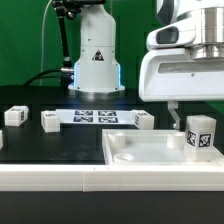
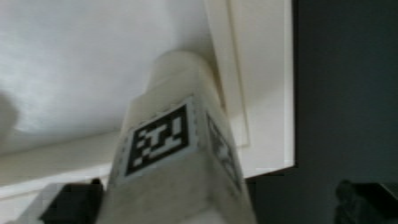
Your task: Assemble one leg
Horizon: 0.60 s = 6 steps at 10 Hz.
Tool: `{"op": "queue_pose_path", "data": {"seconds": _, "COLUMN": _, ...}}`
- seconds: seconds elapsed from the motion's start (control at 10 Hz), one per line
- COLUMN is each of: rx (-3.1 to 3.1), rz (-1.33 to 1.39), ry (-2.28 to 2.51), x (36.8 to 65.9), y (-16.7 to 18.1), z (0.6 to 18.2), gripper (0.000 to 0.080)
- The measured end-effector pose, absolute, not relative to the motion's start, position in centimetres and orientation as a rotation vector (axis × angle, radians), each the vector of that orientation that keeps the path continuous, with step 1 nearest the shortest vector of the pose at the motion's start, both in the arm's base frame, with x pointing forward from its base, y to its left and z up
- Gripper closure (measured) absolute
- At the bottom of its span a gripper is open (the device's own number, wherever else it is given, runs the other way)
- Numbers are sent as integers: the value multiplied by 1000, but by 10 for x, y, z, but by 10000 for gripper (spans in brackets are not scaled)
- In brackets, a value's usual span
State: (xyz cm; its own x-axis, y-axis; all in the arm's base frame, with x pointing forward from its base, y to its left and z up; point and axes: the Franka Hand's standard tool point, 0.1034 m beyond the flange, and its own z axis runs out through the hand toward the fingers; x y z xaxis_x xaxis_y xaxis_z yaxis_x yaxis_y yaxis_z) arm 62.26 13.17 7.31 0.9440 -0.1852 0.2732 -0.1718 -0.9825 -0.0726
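White plastic leg (image 1: pixel 201 134) standing upright in panel (image 1: pixel 150 155) corner socket by exterior view's right edge | hand (image 1: pixel 178 117) hovering above, spread wide, empty | probably light, stiff, smooth-sided; gripping opposite flat faces mid-height

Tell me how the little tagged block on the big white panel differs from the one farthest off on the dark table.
The leg on the panel stands upright under the open gripper, on the white panel. The far leg sits loose on the black table, away from the arm. Both are white blocks with black-and-white tags.
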Motion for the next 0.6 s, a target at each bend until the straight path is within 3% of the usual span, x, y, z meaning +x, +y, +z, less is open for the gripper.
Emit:
{"op": "queue_pose_path", "data": {"seconds": 0.5, "rx": -3119, "rz": -462, "ry": -165, "x": 628, "y": 118, "z": 77, "gripper": 150}}
{"op": "queue_pose_path", "data": {"seconds": 0.6, "rx": -3117, "rz": -464, "ry": -143, "x": 629, "y": 117, "z": 77, "gripper": 265}}
